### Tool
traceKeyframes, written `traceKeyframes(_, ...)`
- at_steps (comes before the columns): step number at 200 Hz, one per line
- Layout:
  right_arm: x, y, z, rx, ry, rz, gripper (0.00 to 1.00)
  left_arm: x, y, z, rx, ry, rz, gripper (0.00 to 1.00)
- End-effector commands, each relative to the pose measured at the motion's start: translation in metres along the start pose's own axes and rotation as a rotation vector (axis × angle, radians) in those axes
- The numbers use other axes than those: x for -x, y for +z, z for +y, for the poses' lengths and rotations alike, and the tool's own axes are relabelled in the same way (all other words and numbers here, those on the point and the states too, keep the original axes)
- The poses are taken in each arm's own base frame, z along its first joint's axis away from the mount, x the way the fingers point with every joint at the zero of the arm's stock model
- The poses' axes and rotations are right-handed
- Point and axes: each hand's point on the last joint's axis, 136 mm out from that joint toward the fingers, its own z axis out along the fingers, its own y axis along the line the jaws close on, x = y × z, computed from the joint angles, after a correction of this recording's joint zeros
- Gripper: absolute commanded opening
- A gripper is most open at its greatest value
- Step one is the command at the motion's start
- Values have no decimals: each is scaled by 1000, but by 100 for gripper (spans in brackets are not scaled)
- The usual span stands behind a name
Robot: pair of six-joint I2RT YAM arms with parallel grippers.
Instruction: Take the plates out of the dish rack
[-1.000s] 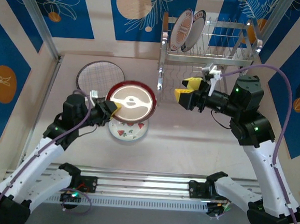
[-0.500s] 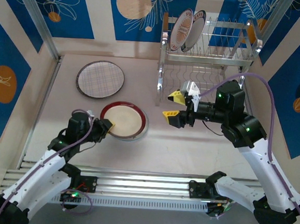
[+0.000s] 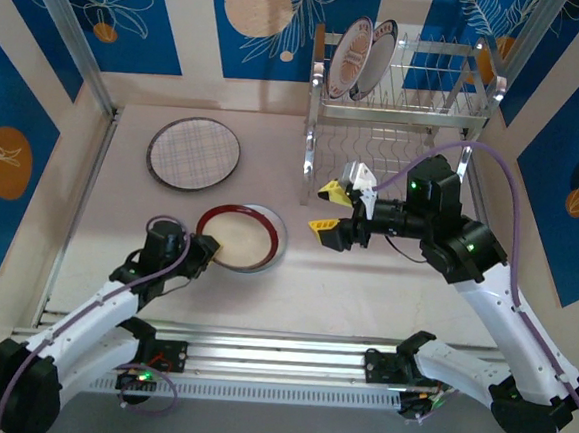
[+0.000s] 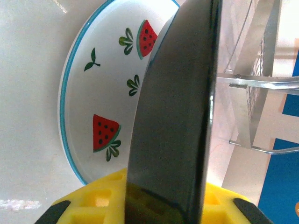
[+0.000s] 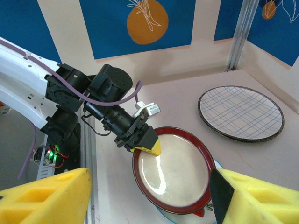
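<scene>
- Top external view: the left claw (image 3: 200, 252) is pinched shut on the near-left rim of the red-rimmed plate (image 3: 243, 237). That plate is held over another plate, front-left of the dish rack (image 3: 409, 106). The right claw (image 3: 326, 208) gapes wide with nothing in it, just in front of the rack's lower shelf. Two racked plates (image 3: 359, 47) stand on edge at the left end of the upper tier, beyond and above the right claw. The right arm is much the nearer to them.
- Left wrist view: the red-rimmed plate (image 4: 177, 116) runs edge-on straight out from the left claw (image 4: 154, 210). A fruit-print plate (image 4: 103, 93) sits close beneath it, so I judge that letting go is all that remains here.
- Right wrist view: the right claw (image 5: 149, 186) faces away from the rack, toward the left claw (image 5: 145, 141) and the plaid plate (image 5: 240, 112). It would have to turn back round to reach the racked pair.
</scene>
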Motion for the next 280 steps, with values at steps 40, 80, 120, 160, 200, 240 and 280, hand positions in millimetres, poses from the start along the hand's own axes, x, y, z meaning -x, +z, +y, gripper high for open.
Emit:
traceKeyframes(40, -6, 4, 1, 6, 12, 17, 69, 15, 6, -52, -193, 60, -36, 0)
traceKeyframes(80, -13, 5, 0, 2, 34, 35, 69, 14, 16, -48, -177, 68, -23, 0)
traceKeyframes(120, -14, 4, -1, -8, 37, 39, 69, 14, 23, -46, -168, 74, -12, 0)
traceKeyframes(160, -18, 6, -5, -21, 51, 49, 69, 13, 30, -42, -146, 85, 7, 0)
traceKeyframes(200, -19, 8, -8, -32, 57, 54, 69, 9, 35, -32, -96, 94, 33, 14)
traceKeyframes(240, -18, 8, -12, -45, 59, 51, 69, 7, 39, -21, -52, 93, 48, 25)
traceKeyframes(280, -19, 8, -14, -52, 66, 54, 70, 6, 39, -15, -9, 104, 57, 36)
